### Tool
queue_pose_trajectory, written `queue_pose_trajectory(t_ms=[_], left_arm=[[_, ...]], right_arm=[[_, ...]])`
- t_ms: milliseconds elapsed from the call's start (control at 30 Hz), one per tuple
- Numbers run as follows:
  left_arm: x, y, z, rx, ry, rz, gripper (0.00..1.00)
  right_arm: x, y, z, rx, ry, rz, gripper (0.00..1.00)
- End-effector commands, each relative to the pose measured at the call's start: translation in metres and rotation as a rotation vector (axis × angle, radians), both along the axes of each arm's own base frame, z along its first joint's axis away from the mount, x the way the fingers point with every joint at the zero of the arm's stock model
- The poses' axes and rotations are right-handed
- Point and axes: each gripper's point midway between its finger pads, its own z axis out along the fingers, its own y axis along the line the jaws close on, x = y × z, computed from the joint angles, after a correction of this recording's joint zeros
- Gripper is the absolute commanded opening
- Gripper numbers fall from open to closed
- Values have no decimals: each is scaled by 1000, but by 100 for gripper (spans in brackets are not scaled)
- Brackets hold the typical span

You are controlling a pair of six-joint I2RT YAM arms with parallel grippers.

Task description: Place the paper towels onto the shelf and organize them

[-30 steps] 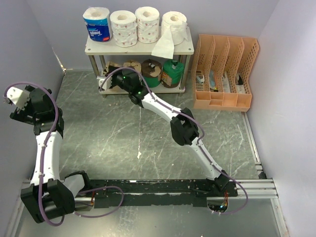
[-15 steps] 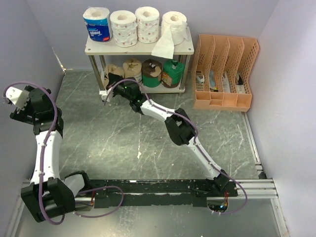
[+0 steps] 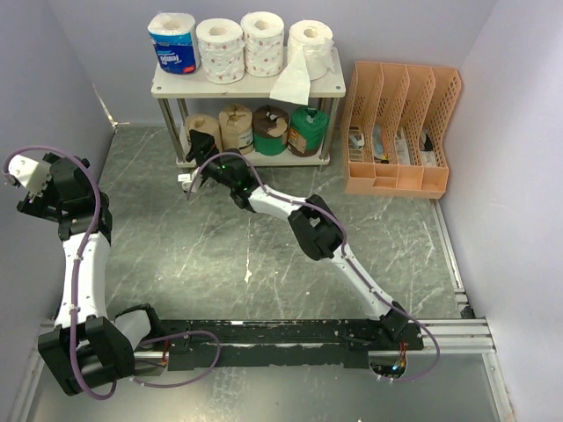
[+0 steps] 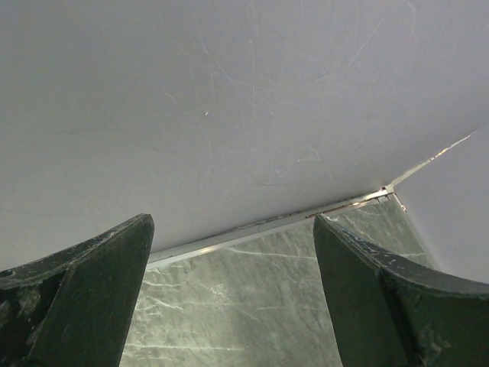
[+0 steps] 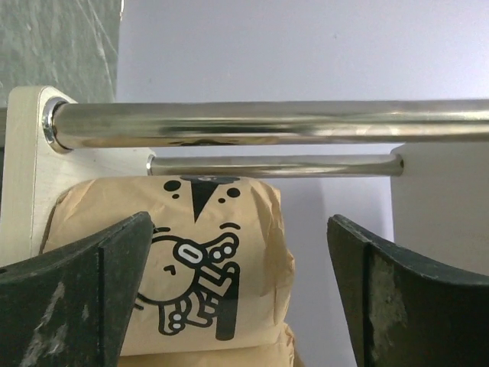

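Note:
The shelf (image 3: 251,88) stands at the back. Its top board carries a blue-wrapped paper towel (image 3: 172,42) and three white rolls (image 3: 262,42), the rightmost trailing a loose sheet. On the lower tier sit two tan rolls (image 3: 236,126) and two green rolls (image 3: 308,130). My right gripper (image 3: 196,163) hangs open just in front of the lower tier's left end. In the right wrist view a tan roll (image 5: 206,267) with a black cartoon print stands behind the silver post (image 5: 267,122), between my spread fingers (image 5: 99,298). My left gripper (image 3: 26,180) is open, facing the left wall.
An orange slotted file organizer (image 3: 400,127) stands to the right of the shelf. The grey walls close in on the left, back and right. The left wrist view shows only the wall (image 4: 244,115) and a strip of marble floor (image 4: 244,306).
My right gripper has opened, let go of the tan roll on the lower tier, and is now lower. The left arm has stayed put.

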Motion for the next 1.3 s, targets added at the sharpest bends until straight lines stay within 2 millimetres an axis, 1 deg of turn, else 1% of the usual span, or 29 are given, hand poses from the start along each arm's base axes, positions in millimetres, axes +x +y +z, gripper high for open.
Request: queue_pose_trajectory(t_ms=[0, 300, 367, 433, 500, 567, 600, 633, 700, 733, 767, 833, 900, 933, 967, 1033, 1100, 1167, 1200, 1267], left_arm=[[3, 2, 15, 3, -44, -5, 96], [3, 2, 15, 1, -45, -10, 96], [3, 2, 15, 0, -46, -10, 96], [4, 2, 15, -2, -46, -14, 96], [4, 2, 15, -3, -48, -16, 96], [4, 3, 15, -6, -51, -19, 96], [5, 3, 17, -7, -56, -25, 98], [5, 3, 17, -8, -60, -29, 100], [6, 3, 19, -12, -72, -39, 100], [6, 2, 19, -15, -74, -44, 100], [7, 2, 19, -16, -75, -47, 100], [7, 2, 19, -16, -72, -52, 100], [7, 3, 18, -14, -68, -46, 100], [6, 3, 18, -12, -67, -44, 100], [6, 3, 17, -10, -66, -42, 100], [5, 4, 15, -9, -62, -34, 100], [5, 5, 14, -10, -61, -30, 100], [5, 4, 14, -12, -61, -34, 100], [6, 4, 13, -13, -62, -36, 100], [6, 3, 13, -11, -63, -39, 100]], right_arm=[[16, -6, -10, 20, -14, -25, 100], [20, 3, -17, 22, -27, 0, 100], [21, 2, -12, 38, -40, -5, 100], [14, 0, -2, 65, -61, 5, 100], [-3, -3, 7, 81, -76, 31, 100], [-29, -6, 19, 127, -60, 59, 100], [-46, -7, 12, 147, -17, 56, 100], [-68, -3, 24, 191, -8, 53, 100], [-100, -5, 34, 236, 14, 10, 100], [-116, -8, 40, 262, 33, -4, 100], [-130, -16, 54, 296, 60, -27, 100], [-155, -24, 59, 315, 176, -62, 100], [-175, -31, 55, 263, 298, -124, 100], [-181, -36, 55, 301, 410, -154, 100], [-187, -43, 45, 264, 524, -209, 100], [-198, -55, 30, 222, 748, -307, 100], [-211, -69, 17, 186, 905, -382, 100], [-225, -88, 2, 128, 981, -437, 100], [-230, -100, -11, 87, 1002, -458, 100], [-239, -125, -28, 28, 1021, -479, 100]])
